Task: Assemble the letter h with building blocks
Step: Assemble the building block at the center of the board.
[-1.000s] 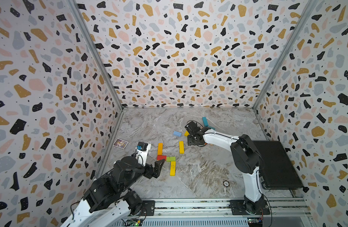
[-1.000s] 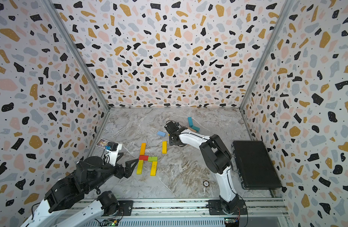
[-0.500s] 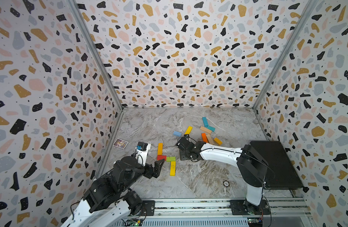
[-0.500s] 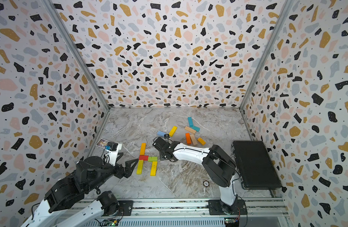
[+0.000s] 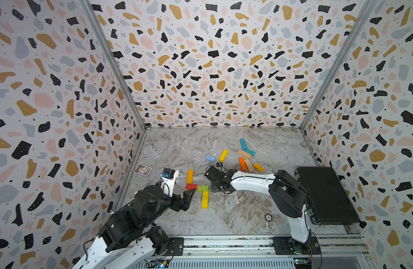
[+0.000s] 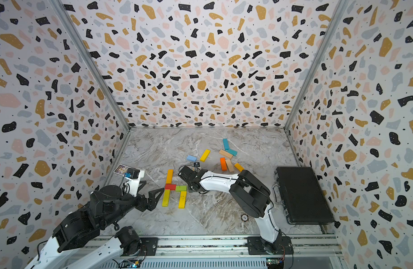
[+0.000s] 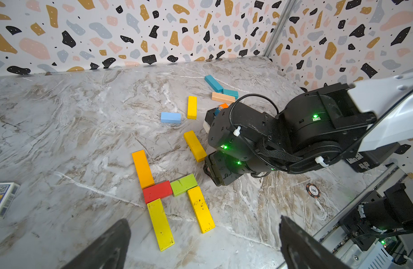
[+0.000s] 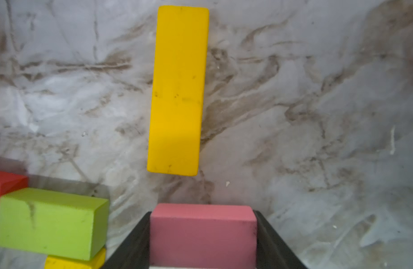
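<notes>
"What were you working on?"

"A grey marbled table (image 5: 235,209), shut in by speckled walls (image 5: 200,69) on three sides."

"What else lay about?"

"A black case (image 5: 326,195) at my right, a card box (image 5: 143,169) by the left wall and a chip (image 5: 268,217) near my right arm (image 5: 252,182)."

"And your grippers?"

"My left gripper (image 7: 203,246) hung spread wide, just short of the letter. My right gripper (image 8: 203,242) was clamped on a pink block (image 8: 200,223), low beside the green block (image 7: 183,184)."

"Where were the blocks?"

"An orange bar (image 7: 143,168), a red block (image 7: 157,191), the green block and two yellow bars (image 7: 160,224) lay touching, front and middle. A loose yellow bar (image 8: 178,90) lay just ahead of my right gripper. The spare blocks (image 5: 244,153) were scattered farther back."

"Did anything block the view?"

"My right arm hid the loose yellow bar in both top views."
</notes>
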Robot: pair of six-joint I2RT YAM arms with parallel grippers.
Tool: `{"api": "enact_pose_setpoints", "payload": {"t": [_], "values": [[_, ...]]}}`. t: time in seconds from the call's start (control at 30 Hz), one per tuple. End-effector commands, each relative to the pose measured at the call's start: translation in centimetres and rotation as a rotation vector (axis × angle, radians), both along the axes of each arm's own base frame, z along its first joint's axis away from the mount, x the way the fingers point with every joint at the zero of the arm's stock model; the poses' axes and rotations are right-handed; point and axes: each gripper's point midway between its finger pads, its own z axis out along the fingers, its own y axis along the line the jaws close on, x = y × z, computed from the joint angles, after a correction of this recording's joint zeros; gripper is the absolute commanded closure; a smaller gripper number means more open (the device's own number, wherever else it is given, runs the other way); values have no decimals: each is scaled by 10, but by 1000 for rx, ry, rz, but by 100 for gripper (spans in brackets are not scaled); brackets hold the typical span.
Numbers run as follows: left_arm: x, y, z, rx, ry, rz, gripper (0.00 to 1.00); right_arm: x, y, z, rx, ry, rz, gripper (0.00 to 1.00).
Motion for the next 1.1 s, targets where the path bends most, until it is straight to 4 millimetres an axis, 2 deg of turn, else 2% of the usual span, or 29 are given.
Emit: {"api": "enact_pose_setpoints", "payload": {"t": [0.0,0.3,1.07], "values": [[3,0,8,-11,-38,6,1,5,5,10,9,-21,-17,41],[4,0,7,-5,-37,8,1,5,9,0,-2,-2,-18,40],[4,-1,5,-2,-31,2,1,18,-1,-10,-26,-2,-64,38]]}}
